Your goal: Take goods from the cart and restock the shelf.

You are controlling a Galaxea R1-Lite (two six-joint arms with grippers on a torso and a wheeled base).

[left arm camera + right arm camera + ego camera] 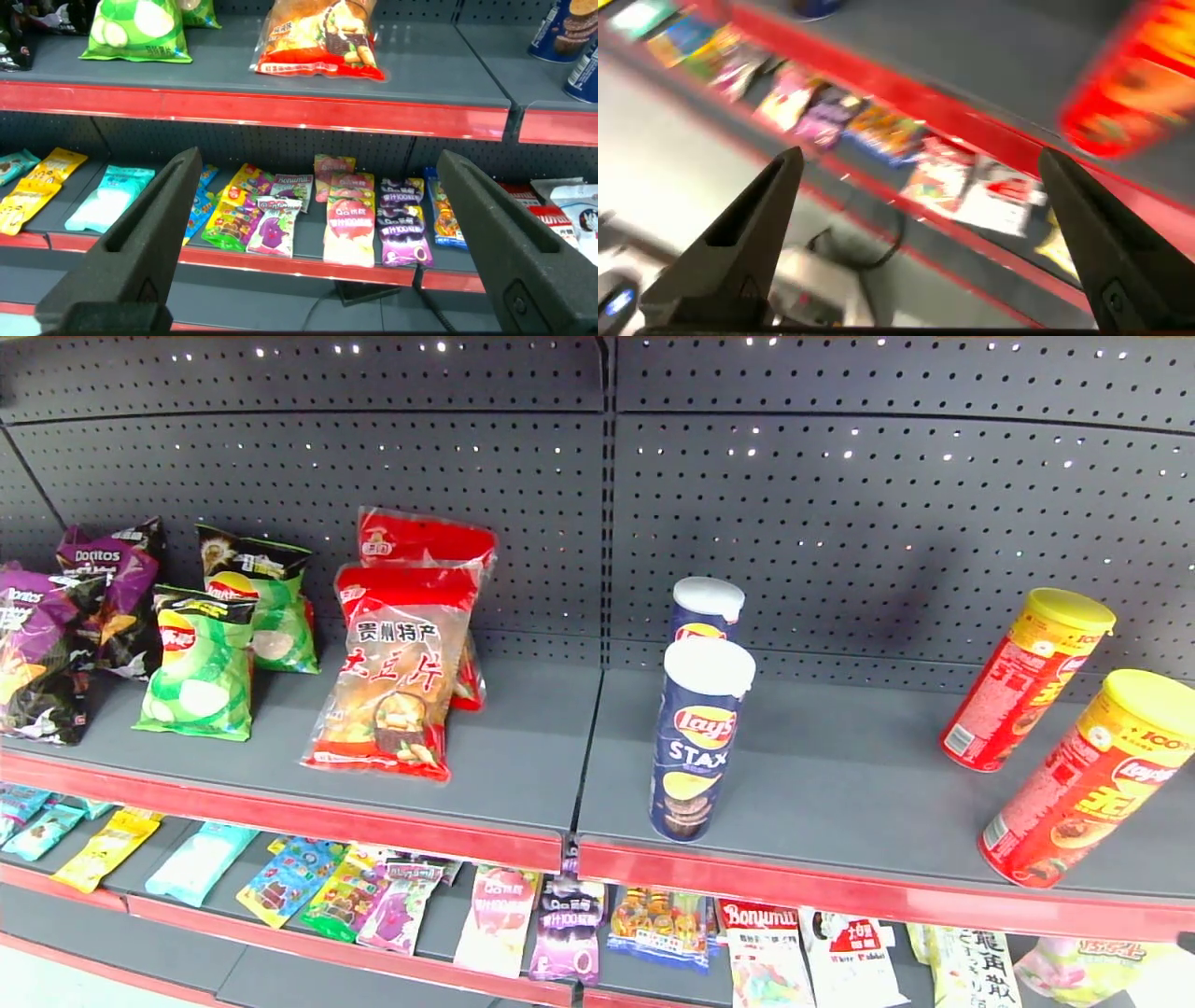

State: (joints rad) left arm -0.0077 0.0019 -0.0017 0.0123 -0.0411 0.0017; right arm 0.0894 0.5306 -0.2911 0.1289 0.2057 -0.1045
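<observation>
Grey shelf (pixel 840 775) across mid-frame, 2 blue chip cans (pixel 698 737) upright at centre, 2 red cans (pixel 1074 784) at right, snack bags (pixel 392 681) at left, left gripper (pixel 318 159) and right gripper (pixel 920 154) both spread wide, holding nothing

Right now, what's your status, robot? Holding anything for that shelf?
Left gripper open, empty. Right gripper open, empty. Shelf has room between blue chip cans and red chip cans. Nothing in the way.

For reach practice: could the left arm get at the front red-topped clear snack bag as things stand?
Probably yes: the open, empty left gripper faces the front red-topped clear snack bag, with nothing between them.
</observation>
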